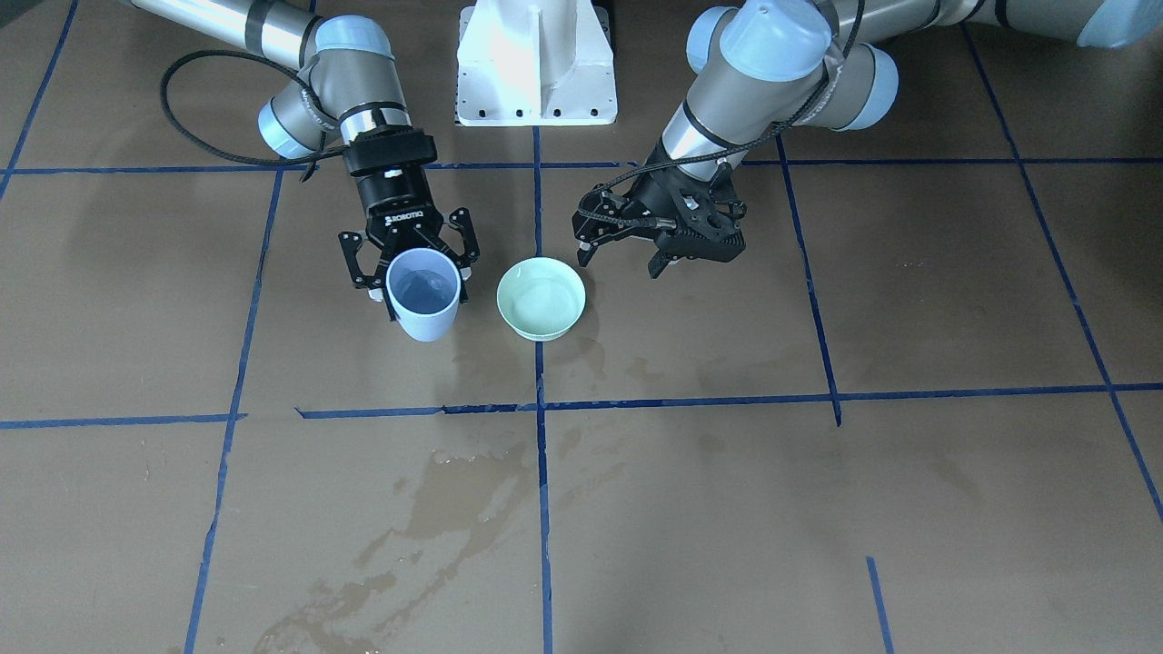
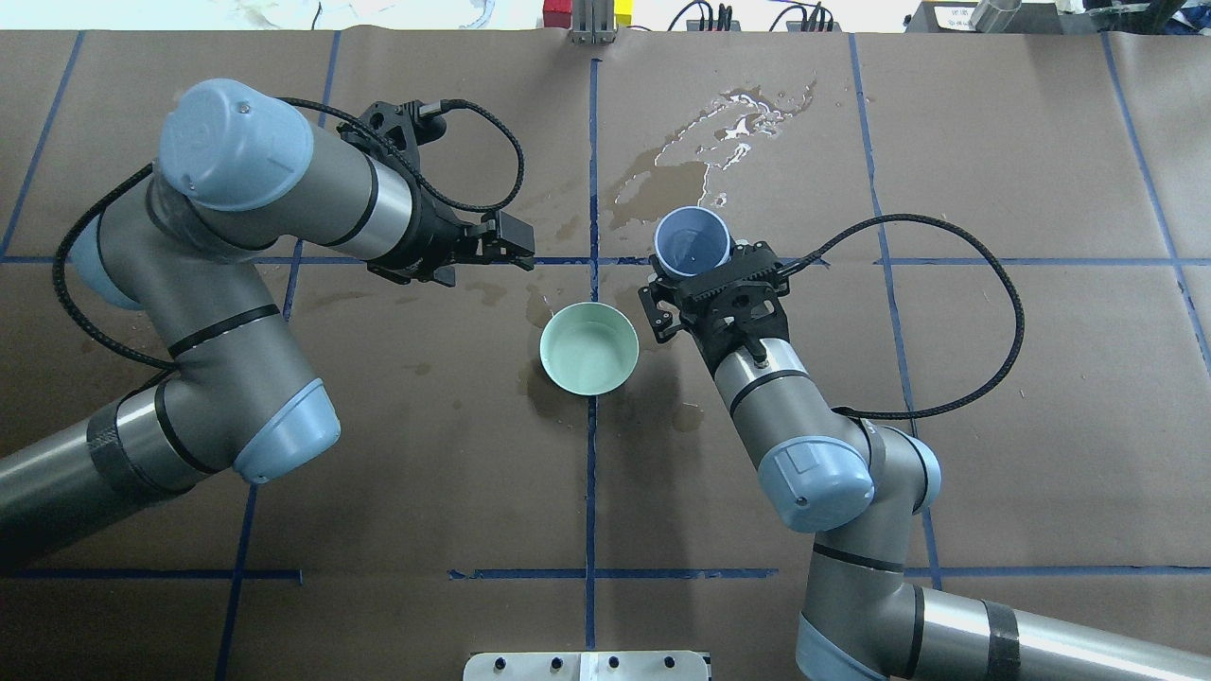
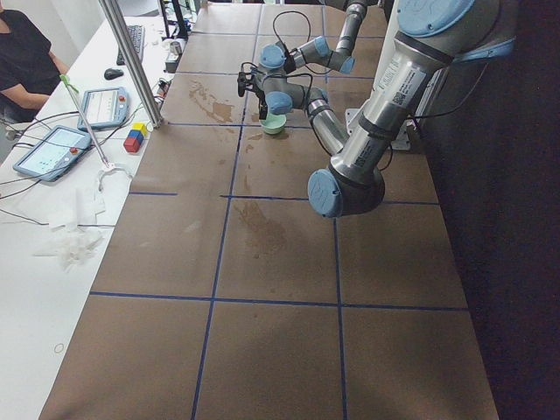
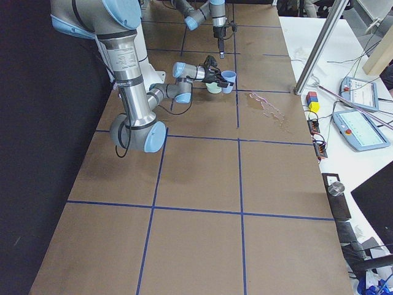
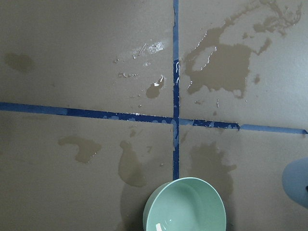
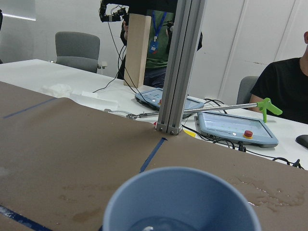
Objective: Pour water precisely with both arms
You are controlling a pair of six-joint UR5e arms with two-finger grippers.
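Overhead exterior: right gripper (image 2: 702, 263) clasps cup (image 2: 677, 225) of water (image 2: 695, 252).

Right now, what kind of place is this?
Probably a robotics lab: the left arm and right arm reach over a brown table gridded with blue tape, teach pendants lie on a white side bench, and a person sits nearby.

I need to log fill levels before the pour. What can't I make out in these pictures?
- Depth of water in the cup: only a faint sheen in the front view; the right wrist view's bottom edge cuts off its inside.
- Depth in the bowl: faint gloss overhead; the left wrist view's bottom edge cuts it.
- Grip of the right hand on the cup: its own body hides it overhead.
- Side views: cup and bowl too small.
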